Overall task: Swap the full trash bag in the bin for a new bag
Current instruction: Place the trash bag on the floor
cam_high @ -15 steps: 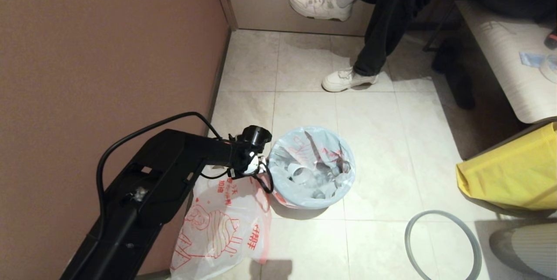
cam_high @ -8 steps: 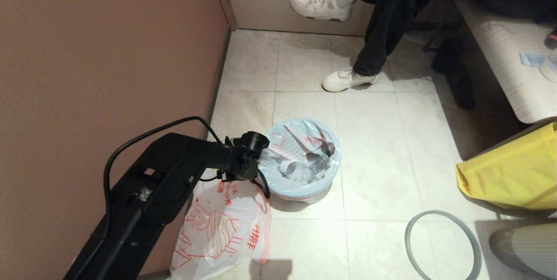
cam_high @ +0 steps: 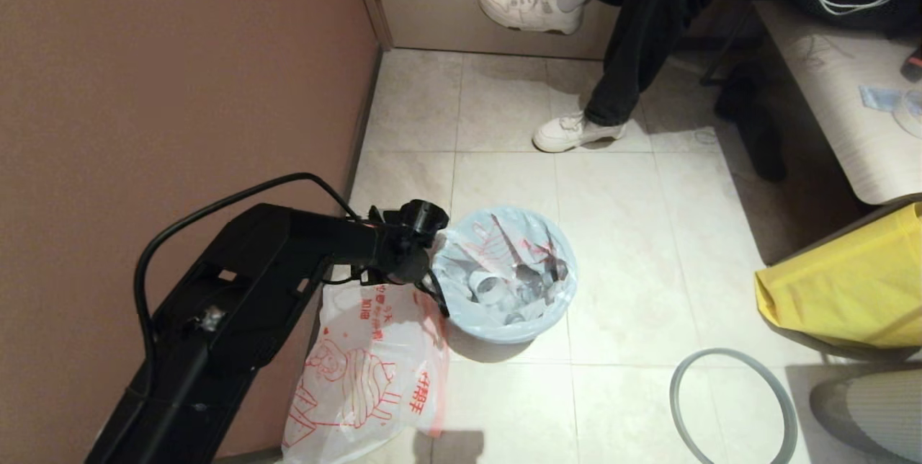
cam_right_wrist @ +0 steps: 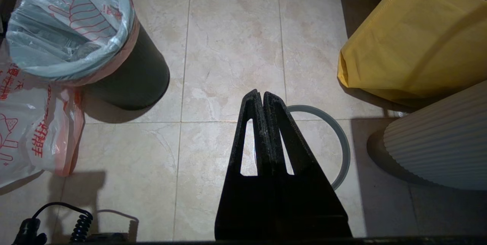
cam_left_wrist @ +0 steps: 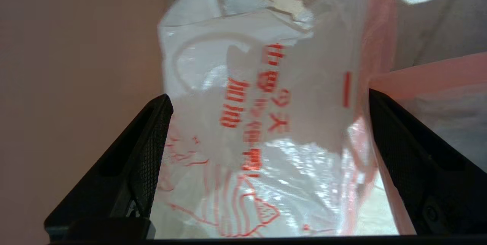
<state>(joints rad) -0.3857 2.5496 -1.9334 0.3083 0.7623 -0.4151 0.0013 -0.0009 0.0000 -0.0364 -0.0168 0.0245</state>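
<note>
Standing wide open, left gripper (cam_left_wrist: 266,123) beside the bin (cam_high: 504,327) (bin shifted back right).

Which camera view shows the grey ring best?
The head view: the grey ring lies flat on the floor, almost whole. In the right wrist view the shut right gripper hides part of it. The left wrist view shows none of it.

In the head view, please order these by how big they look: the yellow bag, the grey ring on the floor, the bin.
1. The yellow bag, although cut off at the edge.
2 and 3. The bin and the grey ring look alike; I cannot rank them.
</note>
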